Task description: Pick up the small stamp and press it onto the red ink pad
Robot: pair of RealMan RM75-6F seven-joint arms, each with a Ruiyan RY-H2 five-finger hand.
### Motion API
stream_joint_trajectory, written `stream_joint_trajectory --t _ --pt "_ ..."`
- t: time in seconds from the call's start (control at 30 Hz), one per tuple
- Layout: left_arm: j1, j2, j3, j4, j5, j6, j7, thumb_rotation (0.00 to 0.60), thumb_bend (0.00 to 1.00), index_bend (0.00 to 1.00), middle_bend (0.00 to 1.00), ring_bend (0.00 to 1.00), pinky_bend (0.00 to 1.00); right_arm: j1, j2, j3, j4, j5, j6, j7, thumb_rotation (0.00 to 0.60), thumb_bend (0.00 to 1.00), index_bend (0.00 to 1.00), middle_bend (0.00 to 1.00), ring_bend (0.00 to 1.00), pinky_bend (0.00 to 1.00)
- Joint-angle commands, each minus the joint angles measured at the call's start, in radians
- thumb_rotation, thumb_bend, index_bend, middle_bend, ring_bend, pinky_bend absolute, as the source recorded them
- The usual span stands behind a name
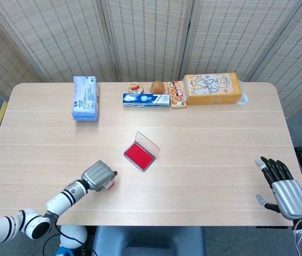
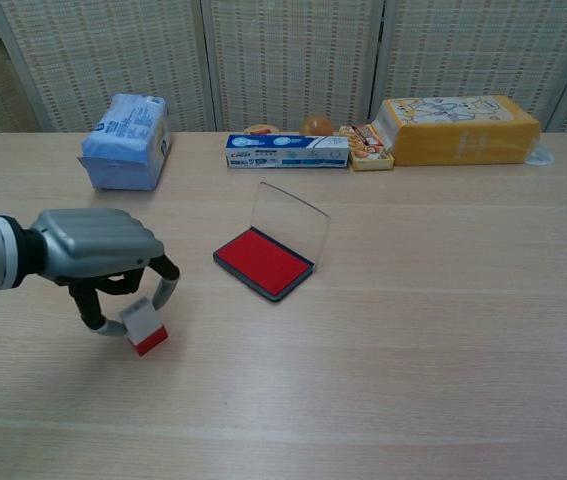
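Observation:
The small stamp (image 2: 143, 327), white on top with a red base, sits tilted on the table at the front left. My left hand (image 2: 98, 250) arches over it and pinches it between thumb and a finger. In the head view the left hand (image 1: 97, 174) covers most of the stamp (image 1: 108, 184). The red ink pad (image 2: 263, 262) lies open to the right of the hand, its clear lid (image 2: 290, 225) standing up behind it. My right hand (image 1: 284, 189) hovers open over the table's front right corner, fingers spread, holding nothing.
Along the back edge stand a blue tissue pack (image 1: 85, 97), a toothpaste box (image 1: 146, 100), a small round orange thing (image 1: 157, 86), a snack pack (image 1: 177, 94) and a yellow box (image 1: 213, 88). Folding screens rise behind the table.

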State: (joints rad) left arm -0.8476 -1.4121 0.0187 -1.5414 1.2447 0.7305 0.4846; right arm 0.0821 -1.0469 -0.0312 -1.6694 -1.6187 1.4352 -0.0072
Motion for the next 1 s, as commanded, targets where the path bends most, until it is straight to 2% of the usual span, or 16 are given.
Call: stream_joint_trajectory --t 0.03,0.47,0.8,1.0 --pt "-0.004 0.002 0.001 -0.009 -0.014 -0.002 0.011 0.6 0.29 0.52 1.0 1.0 0.94 -0.001 0.0 0.0 0.001 -0.001 0.002 0.002 0.6 0.25 0.0 0.0 0.0 0.0" --pt "-0.031 0.059 -0.002 -0.094 -0.124 -0.025 0.051 0.6 0.29 0.63 1.0 1.0 0.94 0.0 0.005 0.002 0.003 0.0 0.002 0.014 0.6 0.25 0.0 0.0 0.0 0.0" --pt "-0.097 0.175 -0.043 -0.184 -0.267 -0.045 0.055 0.6 0.32 0.7 1.0 1.0 0.94 0.015 0.014 0.015 0.004 0.032 -0.026 0.038 0.6 0.25 0.0 0.0 0.0 0.0" --pt "-0.16 0.185 -0.076 -0.193 -0.351 -0.053 0.063 0.6 0.32 0.7 1.0 1.0 0.94 0.012 0.02 0.015 0.006 0.022 -0.012 0.06 0.6 0.25 0.0 0.0 0.0 0.0"
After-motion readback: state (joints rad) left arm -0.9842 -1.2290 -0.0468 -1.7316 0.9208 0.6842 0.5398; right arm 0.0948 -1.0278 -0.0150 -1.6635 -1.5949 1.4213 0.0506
